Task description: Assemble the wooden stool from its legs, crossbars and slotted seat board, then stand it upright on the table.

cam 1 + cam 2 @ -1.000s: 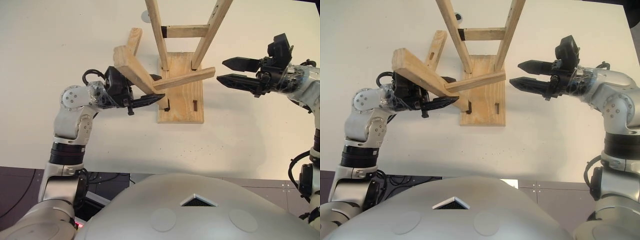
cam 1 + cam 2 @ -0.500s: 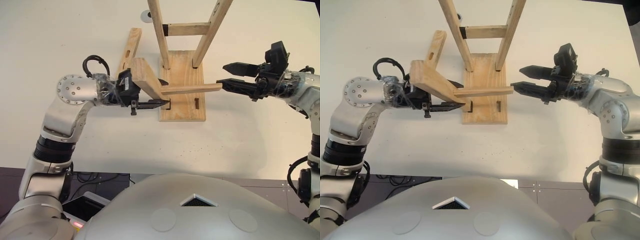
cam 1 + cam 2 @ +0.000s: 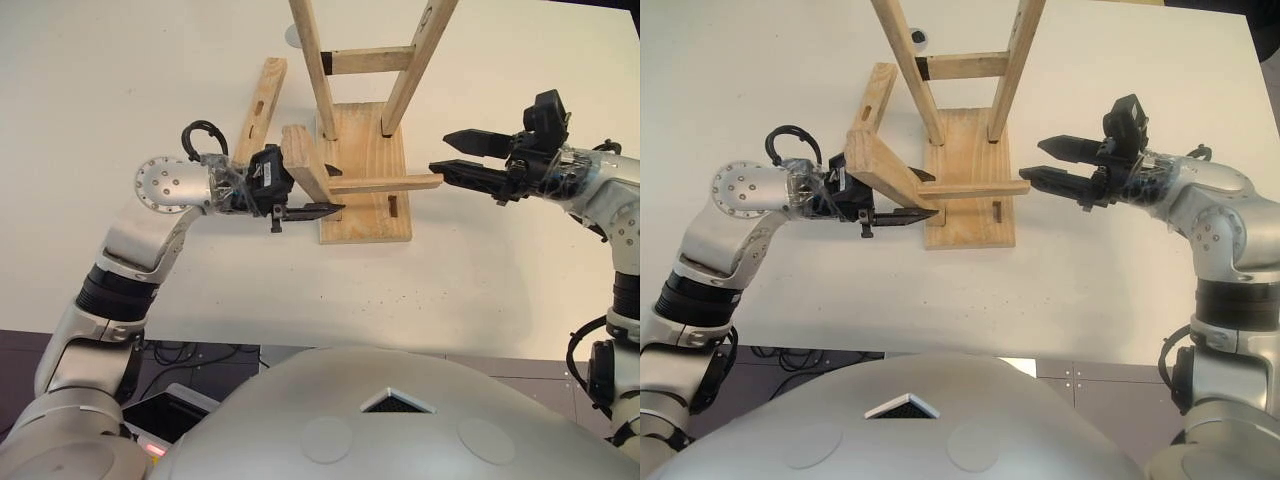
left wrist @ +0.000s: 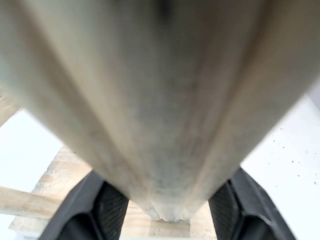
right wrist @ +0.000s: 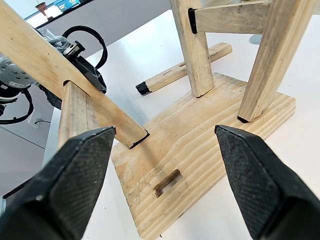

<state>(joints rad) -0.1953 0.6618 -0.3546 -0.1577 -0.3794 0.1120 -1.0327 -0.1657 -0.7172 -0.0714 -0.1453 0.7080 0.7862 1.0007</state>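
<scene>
gripping leg (image 3: 305, 162), inside left end effector (image 3: 322, 204)

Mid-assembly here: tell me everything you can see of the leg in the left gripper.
The leg is a pale wooden bar of squared section, tilted, with its upper end leaning to the robot's left. The left gripper is shut on it. Its lower end meets the seat board at a near corner slot; whether it is seated is unclear. A crossbar sticks out of its side toward the open right gripper.
</scene>
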